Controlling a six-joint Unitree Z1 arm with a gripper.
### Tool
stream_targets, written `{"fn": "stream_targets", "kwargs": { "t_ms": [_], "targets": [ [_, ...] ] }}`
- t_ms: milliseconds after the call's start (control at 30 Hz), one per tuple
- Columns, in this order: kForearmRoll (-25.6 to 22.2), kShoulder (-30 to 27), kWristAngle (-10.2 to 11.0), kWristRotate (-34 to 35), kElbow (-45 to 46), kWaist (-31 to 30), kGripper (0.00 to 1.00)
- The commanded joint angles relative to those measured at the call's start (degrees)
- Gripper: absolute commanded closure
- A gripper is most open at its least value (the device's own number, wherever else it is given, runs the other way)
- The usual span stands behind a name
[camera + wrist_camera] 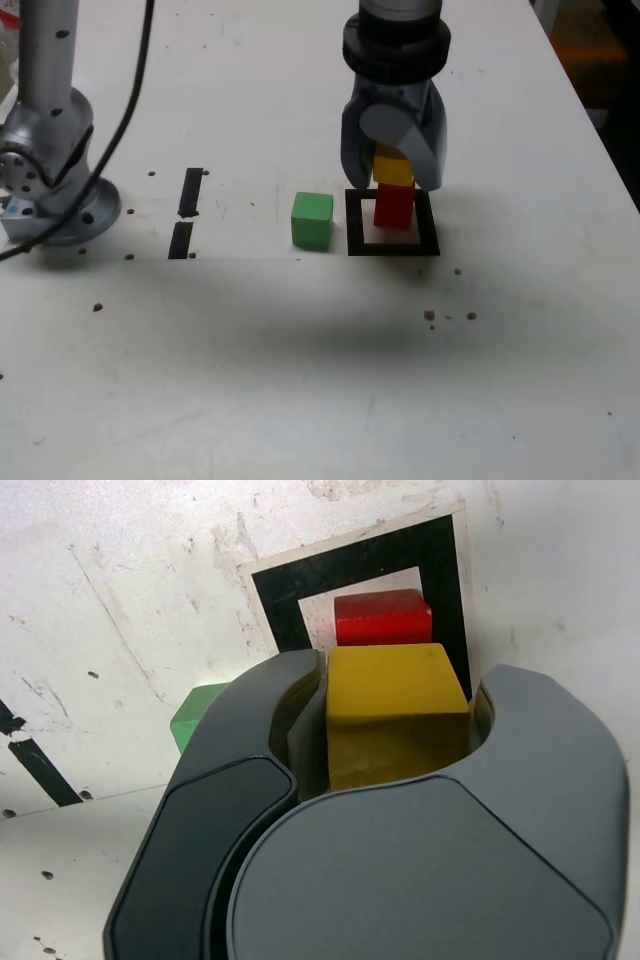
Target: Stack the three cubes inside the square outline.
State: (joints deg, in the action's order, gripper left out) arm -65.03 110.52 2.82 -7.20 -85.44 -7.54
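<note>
Cubes first: the red cube (394, 206) sits inside the square outline (354, 222) of black tape, toward its far side in the exterior view. Directly above it, the yellow cube (393, 168) is pinched in the claw (394, 172), whose jaws press on its two sides; whether yellow already rests on red I cannot tell. The green cube (312, 220) stands on the white worktop (300, 380) just outside the outline, on the exterior view's left. Farther left lie two short black tape strips (186, 212).
</note>
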Motion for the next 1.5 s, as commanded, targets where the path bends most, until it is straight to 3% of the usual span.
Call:
{"fn": "stream_targets", "kwargs": {
  "t_ms": [0,533,667,800,867,1133,1467],
  "targets": [
    [0.42,0.57,-0.16,-0.18,-0.33,0.36,0.85],
    [2.03,2.10,-0.41,-0.37,-0.36,0.58,0.82],
    [1.82,2.06,-0.26,-0.48,0.24,1.06,0.70],
    [1.55,2.00,-0.67,-1.03,1.13,1.61,0.48],
    [1.65,1.98,-0.91,-1.29,1.25,1.70,0.43],
    [2.45,1.98,-1.23,-1.86,1.36,1.73,0.28],
    [2.13,-0.34,-0.52,-1.76,2.08,1.74,0.24]
  ]
}}
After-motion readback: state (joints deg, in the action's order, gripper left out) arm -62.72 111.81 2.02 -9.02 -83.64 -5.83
